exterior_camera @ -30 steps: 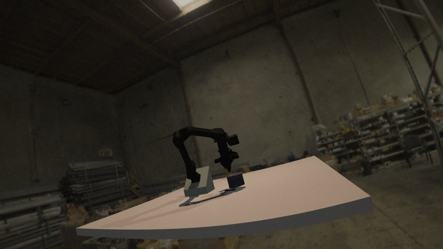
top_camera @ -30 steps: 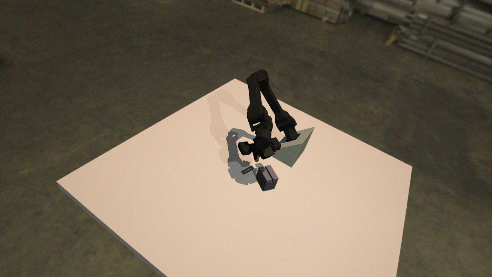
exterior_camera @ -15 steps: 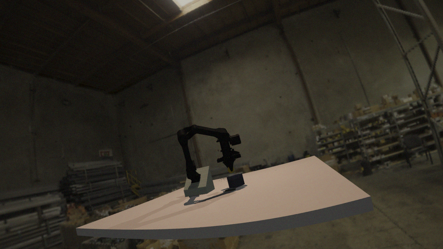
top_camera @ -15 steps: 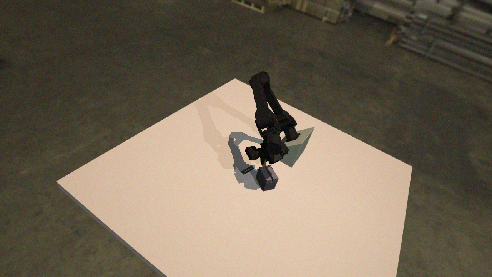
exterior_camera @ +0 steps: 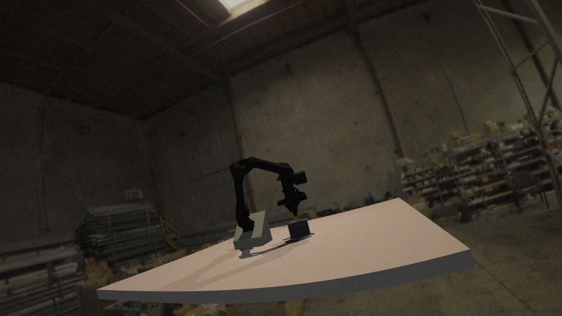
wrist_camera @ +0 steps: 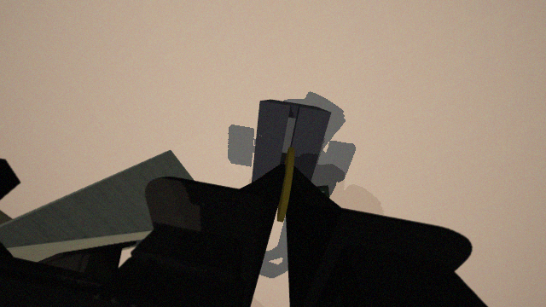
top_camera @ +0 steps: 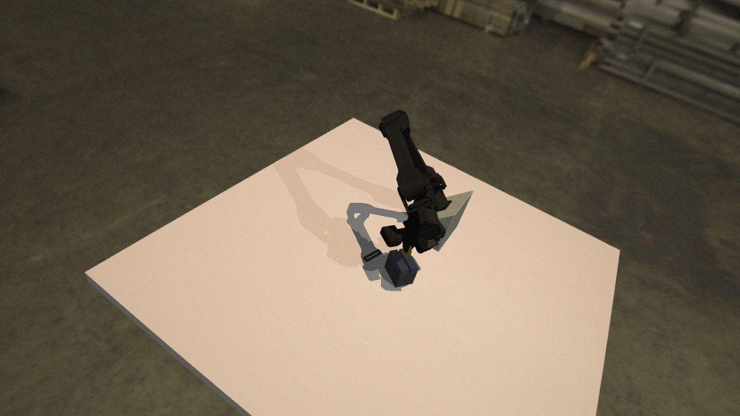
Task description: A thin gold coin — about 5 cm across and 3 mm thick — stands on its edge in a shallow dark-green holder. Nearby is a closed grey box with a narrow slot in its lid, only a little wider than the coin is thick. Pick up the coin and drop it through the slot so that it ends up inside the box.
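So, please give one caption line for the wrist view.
Gripper holds the gold coin edge-on above the grey box's slot.

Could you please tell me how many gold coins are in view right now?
1. The gold coin is pinched on edge in the gripper, just above the slot of the grey box. The dark-green holder beside the box looks vacated.

The gripper's dark fingers are hiding most of the coin [wrist_camera: 287, 183], leaving only its thin edge showing. The picture's bottom edge is cutting the fingers off. The arm is covering part of the wedge-shaped base [top_camera: 455, 212].
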`<action>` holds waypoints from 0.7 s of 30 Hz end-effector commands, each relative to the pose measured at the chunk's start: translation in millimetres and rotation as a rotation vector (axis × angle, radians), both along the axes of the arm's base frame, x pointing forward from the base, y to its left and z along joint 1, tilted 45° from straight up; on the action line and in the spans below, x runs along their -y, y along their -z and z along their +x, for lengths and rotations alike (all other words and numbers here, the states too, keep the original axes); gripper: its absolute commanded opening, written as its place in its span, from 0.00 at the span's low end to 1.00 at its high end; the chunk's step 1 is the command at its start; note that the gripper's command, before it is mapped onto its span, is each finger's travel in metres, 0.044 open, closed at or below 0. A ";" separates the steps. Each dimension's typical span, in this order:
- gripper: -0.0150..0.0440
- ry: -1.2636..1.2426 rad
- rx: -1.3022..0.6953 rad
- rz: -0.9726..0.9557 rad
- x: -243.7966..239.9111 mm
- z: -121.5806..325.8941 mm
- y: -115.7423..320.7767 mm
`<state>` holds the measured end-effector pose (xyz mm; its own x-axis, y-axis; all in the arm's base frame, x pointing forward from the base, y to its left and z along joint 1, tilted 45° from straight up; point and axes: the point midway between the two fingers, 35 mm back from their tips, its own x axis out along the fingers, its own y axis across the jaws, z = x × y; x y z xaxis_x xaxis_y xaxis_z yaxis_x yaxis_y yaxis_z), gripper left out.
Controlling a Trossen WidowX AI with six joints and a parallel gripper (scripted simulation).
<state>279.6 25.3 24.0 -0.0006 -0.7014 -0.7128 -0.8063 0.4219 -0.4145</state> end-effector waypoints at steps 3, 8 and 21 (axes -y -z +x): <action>0.25 0.001 0.001 0.000 1.1 0.2 -1.1; 0.25 0.001 0.001 0.000 1.1 0.2 -1.1; 0.25 0.010 0.009 0.001 -2.2 2.1 2.6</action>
